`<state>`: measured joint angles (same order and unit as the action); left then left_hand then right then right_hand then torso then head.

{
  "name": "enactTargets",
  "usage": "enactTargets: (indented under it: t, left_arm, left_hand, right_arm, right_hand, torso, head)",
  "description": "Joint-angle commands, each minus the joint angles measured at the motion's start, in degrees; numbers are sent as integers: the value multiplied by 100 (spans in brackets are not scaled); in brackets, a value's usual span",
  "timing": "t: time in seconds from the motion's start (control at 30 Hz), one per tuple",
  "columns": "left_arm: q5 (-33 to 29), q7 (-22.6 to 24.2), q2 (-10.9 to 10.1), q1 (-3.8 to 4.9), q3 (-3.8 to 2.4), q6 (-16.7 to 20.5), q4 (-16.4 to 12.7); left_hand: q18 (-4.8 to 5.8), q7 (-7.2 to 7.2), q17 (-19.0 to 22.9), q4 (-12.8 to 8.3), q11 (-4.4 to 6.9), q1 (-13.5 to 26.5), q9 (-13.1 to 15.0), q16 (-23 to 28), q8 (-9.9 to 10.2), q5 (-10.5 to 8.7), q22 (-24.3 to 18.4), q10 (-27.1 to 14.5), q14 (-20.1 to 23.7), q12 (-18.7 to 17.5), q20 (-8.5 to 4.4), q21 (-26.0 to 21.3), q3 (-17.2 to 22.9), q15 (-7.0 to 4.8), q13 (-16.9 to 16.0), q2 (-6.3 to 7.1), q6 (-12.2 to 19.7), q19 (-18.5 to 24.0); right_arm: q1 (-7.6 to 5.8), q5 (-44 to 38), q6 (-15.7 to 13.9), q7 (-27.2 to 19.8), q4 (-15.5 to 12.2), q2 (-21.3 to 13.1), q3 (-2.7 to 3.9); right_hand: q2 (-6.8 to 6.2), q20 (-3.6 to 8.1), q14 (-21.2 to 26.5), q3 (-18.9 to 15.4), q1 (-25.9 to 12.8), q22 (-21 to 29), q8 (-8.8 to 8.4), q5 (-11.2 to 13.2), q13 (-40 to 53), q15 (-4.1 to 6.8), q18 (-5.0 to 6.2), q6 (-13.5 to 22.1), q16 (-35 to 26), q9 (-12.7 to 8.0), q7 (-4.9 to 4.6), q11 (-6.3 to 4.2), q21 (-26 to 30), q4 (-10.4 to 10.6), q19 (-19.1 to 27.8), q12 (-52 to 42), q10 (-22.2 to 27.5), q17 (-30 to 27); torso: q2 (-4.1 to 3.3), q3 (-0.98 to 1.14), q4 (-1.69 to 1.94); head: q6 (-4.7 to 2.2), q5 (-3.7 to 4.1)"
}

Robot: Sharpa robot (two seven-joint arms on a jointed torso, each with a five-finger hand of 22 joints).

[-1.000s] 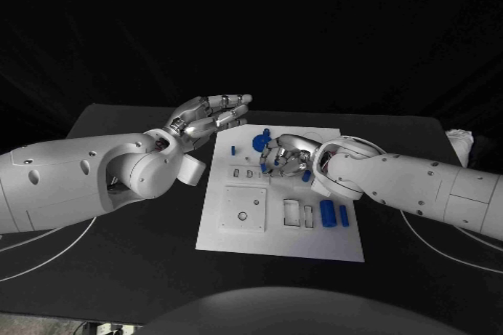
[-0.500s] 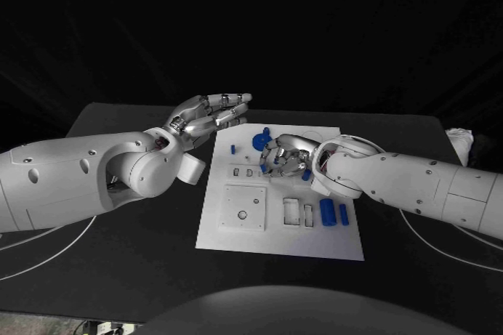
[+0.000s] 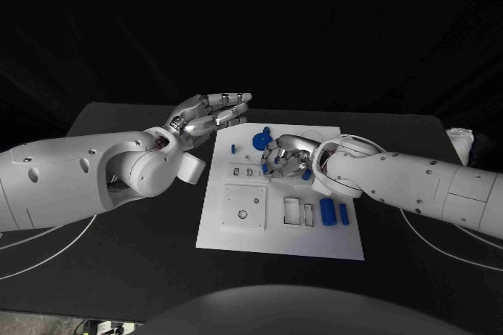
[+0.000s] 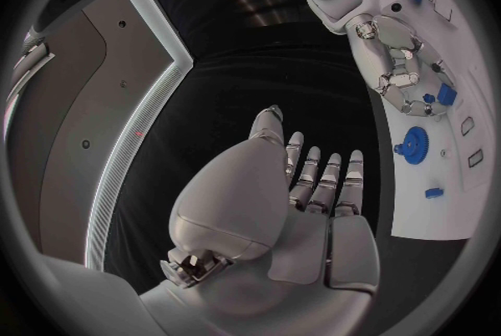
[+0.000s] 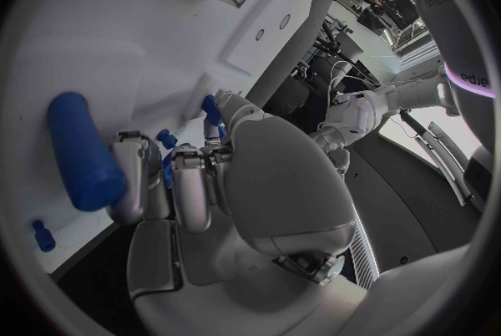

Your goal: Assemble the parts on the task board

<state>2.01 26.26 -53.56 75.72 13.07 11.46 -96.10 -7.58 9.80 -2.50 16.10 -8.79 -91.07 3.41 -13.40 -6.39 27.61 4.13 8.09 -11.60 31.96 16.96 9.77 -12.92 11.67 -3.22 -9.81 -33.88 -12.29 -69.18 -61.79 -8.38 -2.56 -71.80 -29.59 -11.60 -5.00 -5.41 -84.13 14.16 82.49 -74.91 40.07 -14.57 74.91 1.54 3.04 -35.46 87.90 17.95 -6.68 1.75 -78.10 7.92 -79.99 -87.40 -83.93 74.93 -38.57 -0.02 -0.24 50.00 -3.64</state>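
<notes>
right hand (image 3: 285, 158) fingers curl among small blue parts (image 4: 447, 94) on the task board (image 3: 275, 240); left hand (image 3: 210, 113) fingers spread, empty.

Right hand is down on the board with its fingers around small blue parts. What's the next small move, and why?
Probably close the right hand a little on the small blue part at its fingers before lifting. The fingers are curled down on the task board with blue pieces showing between them, but a firm grip isn't clear. The left hand hovers beside the board, holding nothing.
</notes>
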Motion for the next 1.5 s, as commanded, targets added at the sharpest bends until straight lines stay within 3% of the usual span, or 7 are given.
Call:
enactTargets:
  t: [0.03, 0.4, 0.57, 0.77, 0.9, 1.17, 1.5]
  left_arm:
    - [-11, 39, 7, 2, -4, -85, -10]
    - [-12, 35, 5, 2, -4, -82, -10]
    - [-12, 32, 8, 2, -4, -84, -9]
    - [-12, 26, 8, 2, -4, -82, -8]
    - [-12, 21, 10, 2, -4, -82, -1]
    - [-13, 16, 10, 2, -4, -81, 22]
    - [-13, 16, 0, 2, -4, -80, 26]
  left_hand:
    - [108, 21, -9, -8, -15, -45, 7, -30, -18, 20, 2, 38, -28, 22, -21, 19, 28, -7, -8, 0, -18, -39]
    - [108, 21, -9, -8, -15, -45, 7, -30, -18, 20, 2, 38, -28, 22, -21, 19, 28, -7, -8, 0, -18, -39]
    - [108, 21, -9, -8, -15, -45, 7, -30, -18, 20, 2, 38, -28, 22, -21, 19, 28, -7, -8, 0, -18, -39]
    - [108, 21, -9, -8, -15, -45, 7, -30, -18, 20, 2, 38, -28, 22, -21, 19, 28, -7, -8, 0, -18, -39]
    - [108, 21, -9, -8, -15, -45, 7, -30, -18, 20, 2, 38, -28, 22, -21, 19, 28, -7, -8, 0, -18, -39]
    - [108, 21, -9, -8, -15, -45, 7, -30, -18, 20, 2, 38, -28, 22, -21, 19, 28, -7, -8, 0, -18, -39]
    - [111, 22, -9, -6, -16, -52, 6, -32, -18, 27, 1, 37, -26, 18, -21, 18, 29, -9, -8, 3, -10, -38]
  right_arm:
    - [5, -85, 104, 6, 3, 10, -1]
    - [5, -88, 97, 0, 10, 9, -1]
    - [5, -89, 101, -4, 6, 10, -1]
    - [5, -116, 82, -27, 4, 1, -1]
    - [5, -128, 53, -75, 5, -8, -1]
    - [5, -67, -219, -374, 23, -36, -1]
    - [3, 428, -922, -1260, 24, -100, 2]
  right_hand:
    - [33, 13, -280, -13, 5, -1048, -43, -117, 1040, -31, 43, 6, -23, -11, 2, 3, 46, -25, 53, 44, -28, 999]
    - [18, 10, -258, -40, -24, -1037, -135, -124, 1013, -36, 51, 80, -38, -51, -4, 9, 85, -30, 81, 64, 9, 970]
    - [-9, 6, -245, -63, -32, -1031, -445, -39, 993, -39, 56, 375, -44, -185, 1, 8, 117, -52, 99, 79, 35, 954]
    - [-46, 35, -234, -205, -66, -1027, -1080, 363, 953, 4, 62, 1028, -48, -547, 84, -51, 156, -82, 109, 105, 80, 941]
    - [-68, 51, -231, -308, -110, -1025, -1177, 594, 933, 17, 64, 1079, -49, -640, 107, -67, 170, -55, 111, 118, 103, 939]
    - [-222, 55, -176, -666, -304, -998, -1232, 1149, 734, 16, 82, 965, -86, -776, 109, -65, 267, 284, 173, 252, 342, 860]
    - [-304, 44, -100, -1258, -552, -963, -1235, 1179, 517, -9, 107, 797, -122, -862, 87, -41, 398, 873, 299, 407, 627, 781]
  torso:
    - [0, -1, 0]
    - [-1, 0, -1]
    - [0, 2, 1]
    - [-1, 1, -1]
    - [0, 1, -1]
    - [1, 3, 2]
    - [0, 1, 2]
  head:
    - [0, 3]
    - [0, 2]
    - [0, -1]
    - [0, -3]
    - [0, -11]
    - [0, -7]
    - [0, -20]
